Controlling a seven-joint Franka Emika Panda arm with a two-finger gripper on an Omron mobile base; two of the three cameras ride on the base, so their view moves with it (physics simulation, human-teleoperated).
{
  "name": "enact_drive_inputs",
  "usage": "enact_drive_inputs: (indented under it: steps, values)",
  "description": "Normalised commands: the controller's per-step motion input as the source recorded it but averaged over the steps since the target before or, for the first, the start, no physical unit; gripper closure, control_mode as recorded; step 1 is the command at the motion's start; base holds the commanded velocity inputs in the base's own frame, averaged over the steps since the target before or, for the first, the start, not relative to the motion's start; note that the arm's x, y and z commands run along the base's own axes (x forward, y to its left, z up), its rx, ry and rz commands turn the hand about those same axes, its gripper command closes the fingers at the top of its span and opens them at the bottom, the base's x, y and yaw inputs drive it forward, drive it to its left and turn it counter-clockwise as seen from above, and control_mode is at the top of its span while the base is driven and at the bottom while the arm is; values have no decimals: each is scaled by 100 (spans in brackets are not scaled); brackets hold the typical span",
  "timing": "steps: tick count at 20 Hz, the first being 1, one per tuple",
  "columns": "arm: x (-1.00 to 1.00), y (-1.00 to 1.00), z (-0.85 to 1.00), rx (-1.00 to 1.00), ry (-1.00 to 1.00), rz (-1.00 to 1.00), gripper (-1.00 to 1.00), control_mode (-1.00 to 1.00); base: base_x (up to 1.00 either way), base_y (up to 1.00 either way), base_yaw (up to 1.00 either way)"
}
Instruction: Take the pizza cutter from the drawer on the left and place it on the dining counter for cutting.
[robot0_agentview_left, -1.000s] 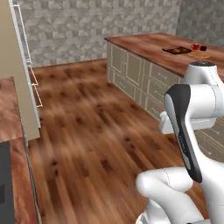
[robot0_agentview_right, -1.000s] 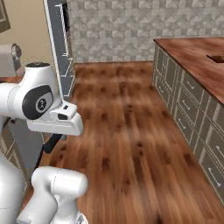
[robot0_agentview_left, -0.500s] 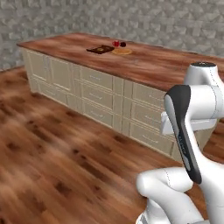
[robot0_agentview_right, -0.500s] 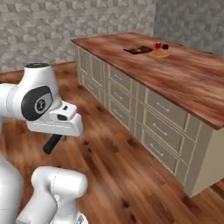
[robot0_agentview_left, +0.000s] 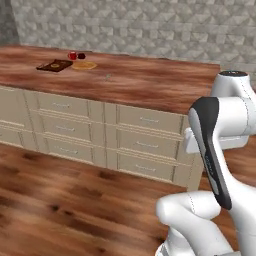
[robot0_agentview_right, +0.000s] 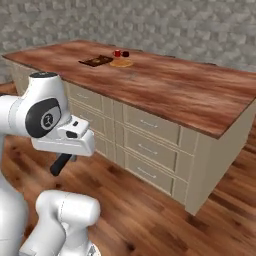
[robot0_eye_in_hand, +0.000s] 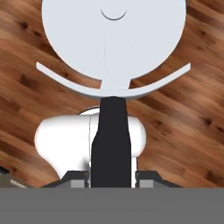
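Tool (robot0_eye_in_hand: 112, 177) tight on pizza cutter (robot0_eye_in_hand: 113, 57), handle apparently tool-ward, wheel outward.

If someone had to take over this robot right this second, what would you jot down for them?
Hand: shut on the pizza cutter, black handle between the fingers, round blade pointing away, wood floor beneath it.
Dining counter: straight ahead of the base, with a dark board and small items near its far end.
Done: cutter is out of the drawer and in the hand.
Left: reach over the counter, set the cutter down on a bare stretch of the wood, let go.
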Motion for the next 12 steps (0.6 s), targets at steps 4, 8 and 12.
enact_drive_inputs:
  steps: [4, 8, 12]
  values:
    - [0, 0, 0, 0, 0, 0, 100, 100, 79, 100, -49]
    - [0, 0, 0, 0, 0, 0, 100, 100, 84, 100, -40]
    - [0, 0, 0, 0, 0, 0, 100, 100, 100, 100, -29]
